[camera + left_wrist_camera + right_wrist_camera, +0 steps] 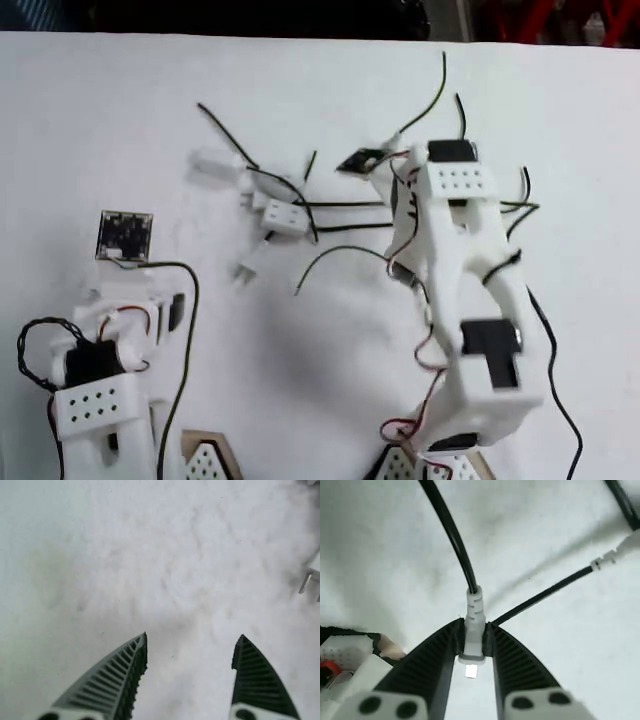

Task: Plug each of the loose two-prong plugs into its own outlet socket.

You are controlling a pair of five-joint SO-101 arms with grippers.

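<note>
Closest to the lens, the right end effector [474, 630] is pinched on a small white plug [474, 611]. Its ribbed pads press the plug's flat sides, and a bit of metal prong pokes out below them. The plug's black cord [447, 530] arcs away over the counter [100, 120].

I'd judge the plug to be very light, with a hard, smooth plastic body, so it could twist in the grip if the springy cord tugs on it. The thin prongs look easy to bend. The solid body behind the prongs seems the right place to hold it, rather than the ribbed collar or the wire.

From above, the right arm [470, 260] stretches well forward, with its wrist close to the white outlet sockets [283, 215]. The left arm [100, 370] sits folded back near its base. The left end effector [192, 640] is spread wide over bare counter and holds nothing. A second plug [311, 575] lies loose off to its side, prongs showing.
</note>
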